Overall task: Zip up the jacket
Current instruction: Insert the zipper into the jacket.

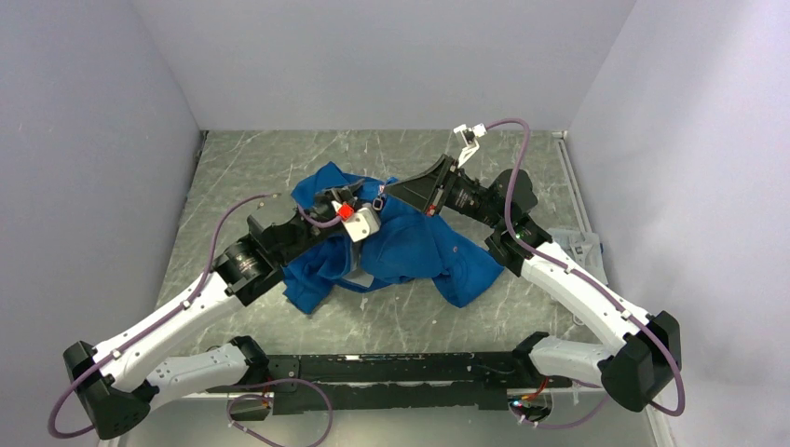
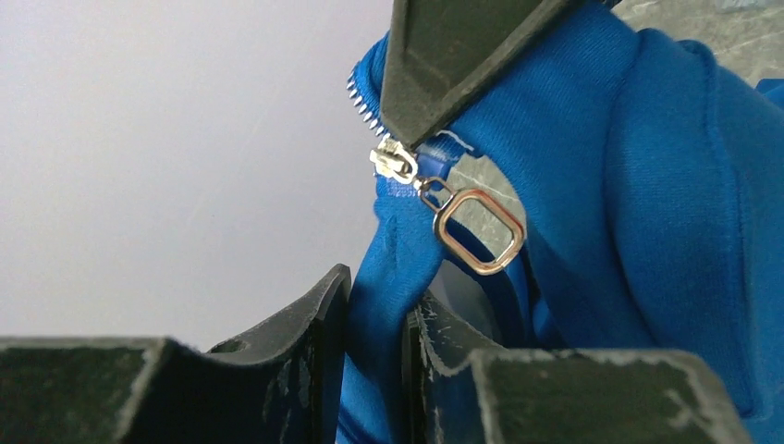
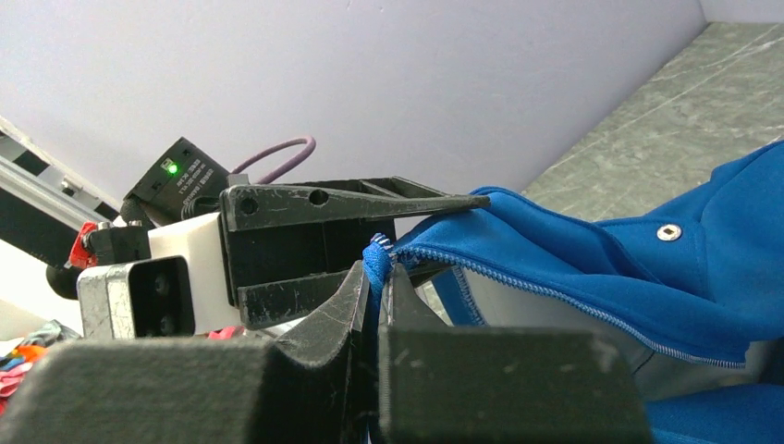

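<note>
At mid-counter, the jacket lies heaped, with its zipper edge lifted between both arms.
The slider sits on that edge between the two grips. In the left wrist view the left jaws stand narrow just below it, the blue tape filling their gap. The right jaws are pinched tight on the edge directly beyond it, one dark finger touching the slider's top. The zipper's long axis runs straight from one grip to the other, and bare teeth lead on under the right finger. The pull ring hangs aside toward the jacket body. The heap itself stretches from far-left to near-right. Likely the slider must travel toward the right jaws, which are the nearer to it.
</note>
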`<state>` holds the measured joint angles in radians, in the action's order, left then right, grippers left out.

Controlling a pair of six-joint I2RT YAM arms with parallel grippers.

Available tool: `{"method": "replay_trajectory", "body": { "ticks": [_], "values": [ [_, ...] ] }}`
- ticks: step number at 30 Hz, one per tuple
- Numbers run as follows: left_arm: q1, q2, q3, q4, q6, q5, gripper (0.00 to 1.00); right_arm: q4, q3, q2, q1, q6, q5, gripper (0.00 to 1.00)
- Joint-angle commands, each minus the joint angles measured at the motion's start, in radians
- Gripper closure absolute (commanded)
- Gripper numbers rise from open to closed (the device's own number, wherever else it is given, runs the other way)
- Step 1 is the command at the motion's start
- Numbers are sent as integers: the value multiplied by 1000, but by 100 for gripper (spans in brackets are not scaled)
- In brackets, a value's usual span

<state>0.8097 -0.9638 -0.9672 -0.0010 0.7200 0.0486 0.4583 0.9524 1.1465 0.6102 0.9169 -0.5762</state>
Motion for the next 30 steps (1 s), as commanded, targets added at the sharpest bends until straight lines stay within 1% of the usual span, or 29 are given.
{"method": "replay_trajectory", "body": {
  "ticks": [1,5,9,12,16,20,24,25,28,30],
  "values": [
    [14,0,-25,85,43,40,69,95,27,-18,5,12,0,100],
    [27,-6,-24,114,71,45,61,97,24,-18,5,16,1,100],
    [34,-18,-20,138,88,45,60,100,22,-20,5,17,0,100],
    [35,-20,-20,140,91,45,62,99,19,-22,5,16,-1,100],
    [36,-9,-15,128,107,37,70,94,14,-27,5,14,1,100],
    [35,8,-11,102,129,43,83,85,10,-31,6,12,6,100],
    [34,33,7,113,172,103,98,83,9,-22,4,22,7,100],
    [35,42,15,114,190,132,100,85,9,-20,5,26,4,100],
    [37,71,54,133,264,248,100,92,12,-9,5,42,-22,100],
    [36,85,77,138,313,293,100,99,13,-6,5,57,-44,100]
  ]
}}
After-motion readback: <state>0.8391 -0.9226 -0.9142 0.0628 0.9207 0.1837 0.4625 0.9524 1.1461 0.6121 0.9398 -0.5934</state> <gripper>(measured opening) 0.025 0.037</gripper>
